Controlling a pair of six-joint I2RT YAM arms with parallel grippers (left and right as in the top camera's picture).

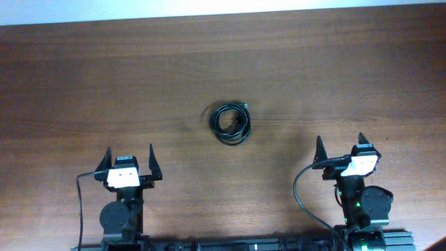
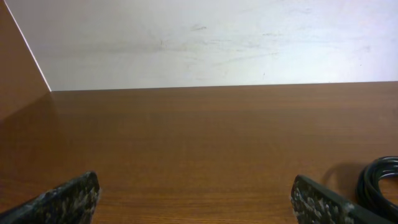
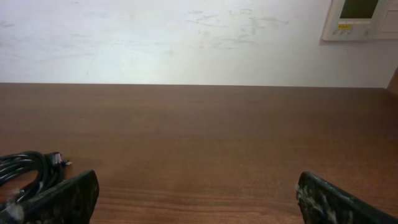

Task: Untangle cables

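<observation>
The cables (image 1: 232,123) lie as one small black coiled bundle on the brown wooden table, near its middle. The bundle also shows at the right edge of the left wrist view (image 2: 379,183) and at the lower left of the right wrist view (image 3: 28,174), with a small plug end sticking out. My left gripper (image 1: 129,158) is open and empty, near the front edge, left of and nearer than the bundle. My right gripper (image 1: 340,146) is open and empty, right of and nearer than the bundle. Neither touches the cables.
The wooden table (image 1: 104,77) ends at a pale wall at the back. A white wall panel (image 3: 364,17) hangs beyond the table's far right. A thick black wire (image 1: 301,192) loops from the right arm near the front edge.
</observation>
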